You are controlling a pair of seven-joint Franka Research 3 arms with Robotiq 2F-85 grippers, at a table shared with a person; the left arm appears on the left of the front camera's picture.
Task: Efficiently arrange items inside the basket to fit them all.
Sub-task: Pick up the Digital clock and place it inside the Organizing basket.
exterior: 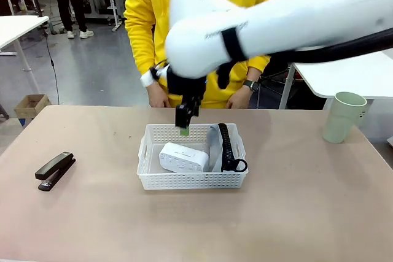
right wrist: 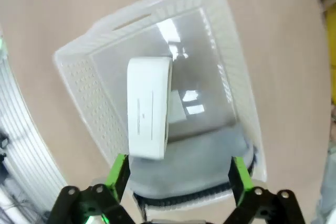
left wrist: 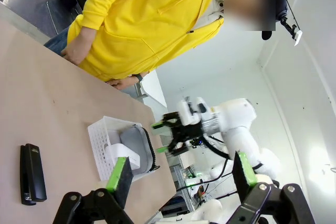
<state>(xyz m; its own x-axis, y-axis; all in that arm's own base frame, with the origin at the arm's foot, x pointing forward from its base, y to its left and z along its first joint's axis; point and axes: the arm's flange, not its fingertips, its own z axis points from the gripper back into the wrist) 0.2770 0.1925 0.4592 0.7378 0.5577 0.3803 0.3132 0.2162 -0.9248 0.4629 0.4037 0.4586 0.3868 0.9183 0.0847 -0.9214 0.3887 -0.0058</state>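
1. Two arms are sharing one tan table (exterior: 295,213), which is stretching across the whole front view.
2. Reaching in from the right side, the right arm (exterior: 295,16) is crossing over the middle, in front of a person (exterior: 144,23) in a yellow top who is standing at the far edge with both hands hanging low.
3. At that arm's end, the right gripper (exterior: 184,128) is hovering over the far rim of the basket (exterior: 190,180); its jaws are standing wide apart and are holding nothing, with the green pads (right wrist: 116,174) framing the basket's contents from above.
4. Off to the side, the left gripper (left wrist: 181,172) is hanging above the table, well apart from the basket, and it too is gaping with nothing between its fingers.
5. Near the table's middle, the basket is sitting with two items inside.
6. Along the basket's right wall, the pouch (exterior: 215,148) is standing on edge, its black zipper and loop lying against that wall.
7. Just left of the pouch and touching it, the box (exterior: 183,157) is resting on the basket floor.
8. Outside the basket, the cup (exterior: 344,116) is standing upright near the table's far right edge, well apart from it.
9. On the table's left part, the stapler (exterior: 55,170) is lying closed, also well apart from the basket.
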